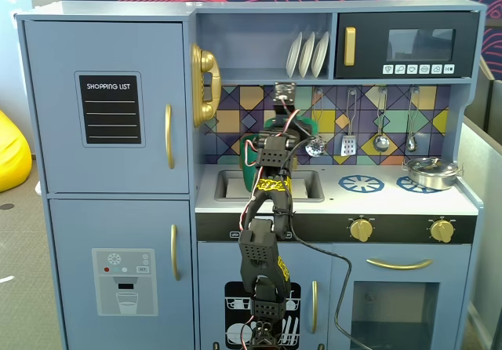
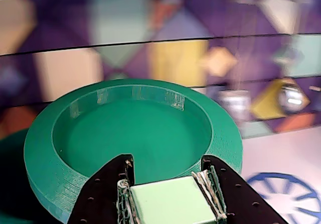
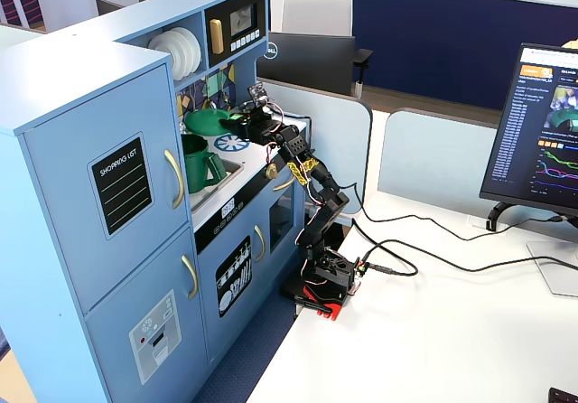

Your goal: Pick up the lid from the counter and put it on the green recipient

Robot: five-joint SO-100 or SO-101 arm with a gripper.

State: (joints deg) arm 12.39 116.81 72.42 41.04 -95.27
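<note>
The counter point(image 3: 242, 170) carries the green recipient point(image 3: 196, 164), standing in the sink in a fixed view. The lid point(image 3: 208, 120) hangs in the air above it, toward one o'clock of the pot's mouth and not yet centred, so by my reading the lid must travel toward seven o'clock and down. The gripper point(image 2: 170, 193) is clenched on the lid's knob point(image 2: 170, 203).

Arm point(image 1: 265, 209) blocks most of the green recipient point(image 1: 249, 165) and the lid point(image 1: 307, 124) in a fixed view; only green slivers show. Wrist view: backsplash point(image 2: 165, 38) blurred, blue burner ring point(image 2: 288, 191) cut at the right edge, gripper point(image 2: 170, 191) fingertips cut off at the bottom. Monitor point(image 3: 542, 132) text too small to read.
</note>
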